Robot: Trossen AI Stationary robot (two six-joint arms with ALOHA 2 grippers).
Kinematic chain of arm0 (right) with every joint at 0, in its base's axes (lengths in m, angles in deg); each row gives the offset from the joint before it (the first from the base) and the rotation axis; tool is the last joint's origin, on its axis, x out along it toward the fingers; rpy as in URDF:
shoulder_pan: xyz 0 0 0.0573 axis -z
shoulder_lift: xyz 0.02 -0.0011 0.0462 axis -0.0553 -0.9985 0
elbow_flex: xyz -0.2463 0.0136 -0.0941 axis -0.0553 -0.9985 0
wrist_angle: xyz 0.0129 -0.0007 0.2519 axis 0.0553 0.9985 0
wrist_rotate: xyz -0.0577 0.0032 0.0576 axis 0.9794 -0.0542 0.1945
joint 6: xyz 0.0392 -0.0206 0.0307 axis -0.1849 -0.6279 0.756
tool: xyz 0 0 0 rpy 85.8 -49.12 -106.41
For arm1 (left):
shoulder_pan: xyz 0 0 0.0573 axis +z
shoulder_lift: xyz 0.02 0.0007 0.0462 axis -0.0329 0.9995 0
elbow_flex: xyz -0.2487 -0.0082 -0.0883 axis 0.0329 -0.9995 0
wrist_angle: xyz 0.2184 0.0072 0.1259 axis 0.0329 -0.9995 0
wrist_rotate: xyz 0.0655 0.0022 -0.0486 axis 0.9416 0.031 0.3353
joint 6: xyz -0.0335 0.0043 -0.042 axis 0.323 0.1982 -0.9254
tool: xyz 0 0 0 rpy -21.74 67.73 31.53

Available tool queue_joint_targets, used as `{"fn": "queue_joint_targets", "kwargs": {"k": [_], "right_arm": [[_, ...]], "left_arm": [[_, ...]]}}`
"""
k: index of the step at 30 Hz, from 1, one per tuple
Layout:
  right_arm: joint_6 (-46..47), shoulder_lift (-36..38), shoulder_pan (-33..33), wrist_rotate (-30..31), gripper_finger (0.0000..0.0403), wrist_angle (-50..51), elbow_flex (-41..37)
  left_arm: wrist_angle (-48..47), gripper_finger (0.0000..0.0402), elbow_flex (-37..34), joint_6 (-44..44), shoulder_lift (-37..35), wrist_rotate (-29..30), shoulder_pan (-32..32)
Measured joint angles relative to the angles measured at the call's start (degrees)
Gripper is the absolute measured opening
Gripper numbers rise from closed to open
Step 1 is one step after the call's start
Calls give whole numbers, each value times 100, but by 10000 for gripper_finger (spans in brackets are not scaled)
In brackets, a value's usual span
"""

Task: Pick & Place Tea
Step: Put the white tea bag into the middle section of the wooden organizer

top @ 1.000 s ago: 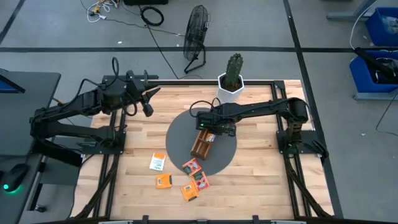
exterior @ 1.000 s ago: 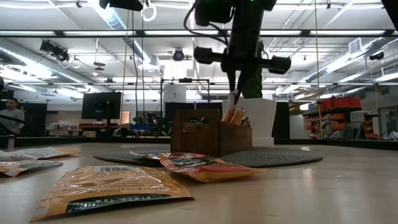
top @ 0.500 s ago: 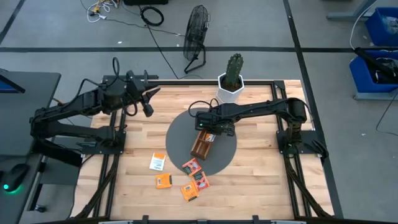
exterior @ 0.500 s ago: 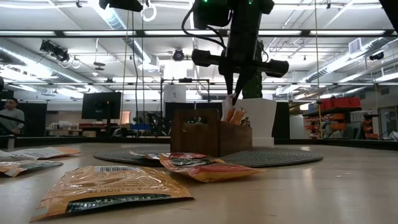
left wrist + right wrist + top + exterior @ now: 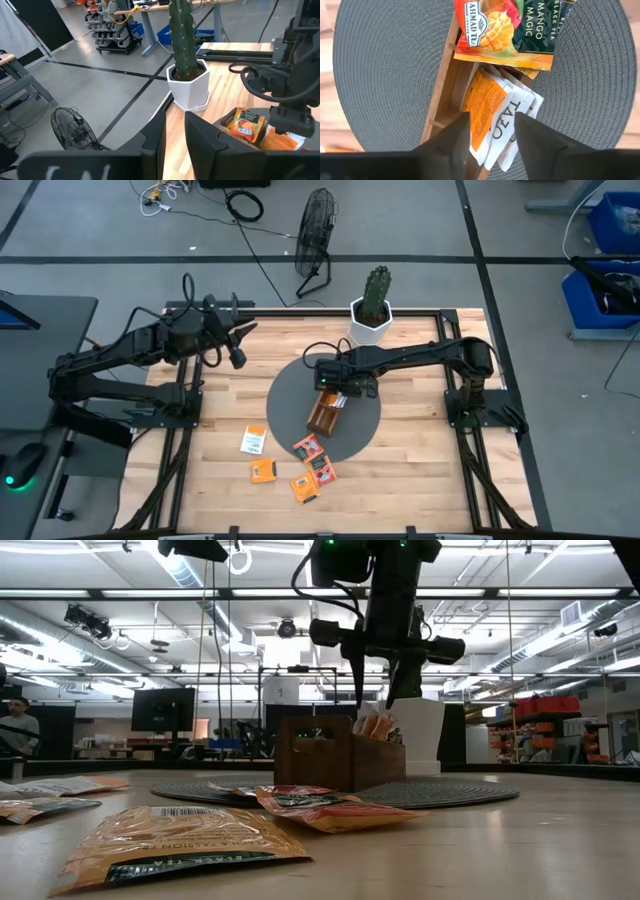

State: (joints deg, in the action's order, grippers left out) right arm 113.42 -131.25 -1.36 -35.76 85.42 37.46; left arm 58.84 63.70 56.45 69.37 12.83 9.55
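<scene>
high view: my right pincer (image 5: pixel 338 387) hangs wide and empty over the tray (image 5: pixel 324 413), loose sachets (image 5: pixel 308 448) lying beyond its long axis.

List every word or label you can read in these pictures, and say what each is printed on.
"AHMAD TEA", "MANGO MAGIC" and "BLACK TEA": on the orange sachet standing in the wooden tray.
"TAZO": on a white sachet in the same tray.
"BLACK PASSION": on the nearest loose sachet on the table; its smaller print and barcode are too blurred to read.
</scene>
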Motion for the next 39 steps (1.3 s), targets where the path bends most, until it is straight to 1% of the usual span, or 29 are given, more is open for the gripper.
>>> {"fn": "queue_joint_targets", "kwargs": {"k": [2,7,10,15,17,20,22,24,26,30,33,39], "right_arm": [[-167,29,-29,60,179,0,0],[-677,187,-143,532,204,-189,-2],[-1084,354,-210,790,206,-271,-2],[-2295,634,-371,1359,203,-417,0],[-2718,734,-403,1440,203,-407,0],[-3083,868,-434,1477,203,-358,-2],[-3417,981,-491,1631,203,-437,0],[-3792,1085,-574,1865,203,-468,0],[-4059,1218,-642,1952,203,-468,0],[-4431,1459,-702,2107,203,-398,0],[-4656,1620,-714,2247,203,-344,0],[-5034,1828,-720,2279,203,-188,0]], "left_arm": [[-96,76,0,-28,0,-16,0],[-308,76,1,17,0,-538,0],[-590,76,2,-23,0,-762,-3],[-1156,76,2,25,2,-844,-4],[-1353,76,2,42,0,-892,-4],[-1634,76,2,103,2,-1287,-9],[-1788,76,2,123,0,-1634,-96],[-1869,76,2,98,2,-1948,-274],[-1821,76,2,-47,2,-2088,-547],[-1860,76,2,-583,128,-1941,-1141],[-1842,76,8,-890,276,-1909,-1704],[-1880,76,7,-937,899,-1742,-2864]]}}
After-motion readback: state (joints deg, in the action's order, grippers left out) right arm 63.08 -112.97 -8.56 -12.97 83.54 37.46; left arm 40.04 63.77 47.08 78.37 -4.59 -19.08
